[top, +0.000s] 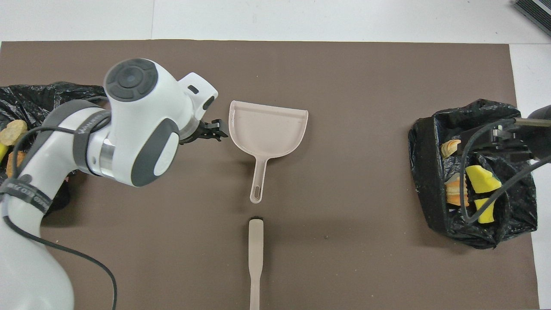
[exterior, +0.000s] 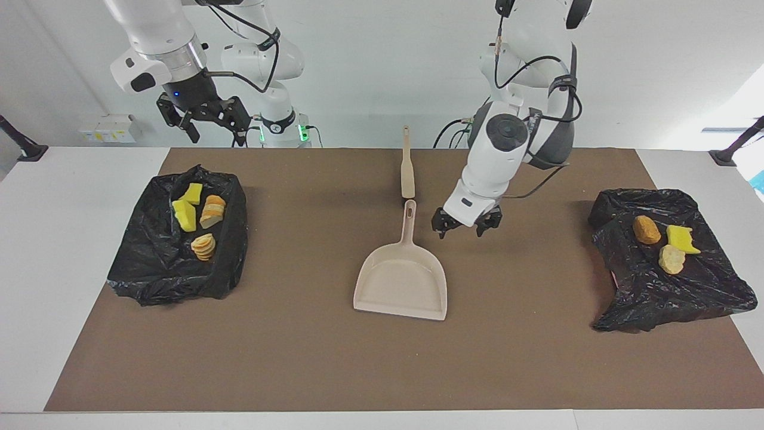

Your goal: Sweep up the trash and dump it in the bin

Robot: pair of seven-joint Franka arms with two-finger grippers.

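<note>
1. My right gripper (exterior: 210, 126) hangs with fingers spread over the black-bagged bin (exterior: 156, 272) holding four yellow sponge and tan bread trash pieces (exterior: 200, 218).
2. My left gripper (exterior: 467, 224), released, hovers beside the flat beige plastic dustpan (exterior: 401, 280).
3. Three pieces (exterior: 665, 242) lie on the second black bag (exterior: 686, 292).

brown mat (exterior: 310, 358), white table (exterior: 59, 239)

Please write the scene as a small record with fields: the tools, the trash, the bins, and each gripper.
dustpan: beige plastic dustpan flat on the brown mat, empty, held by nobody
brush: beige brush lying nearer to the robots than the dustpan's handle
trash: seven yellow sponge and bread-like pieces, all in the bags
bins: two black bag-lined bins; four pieces at the right arm's end, three at the left arm's end
left gripper: open, empty, over the mat beside the dustpan
right gripper: open, empty, raised above its bin
</note>
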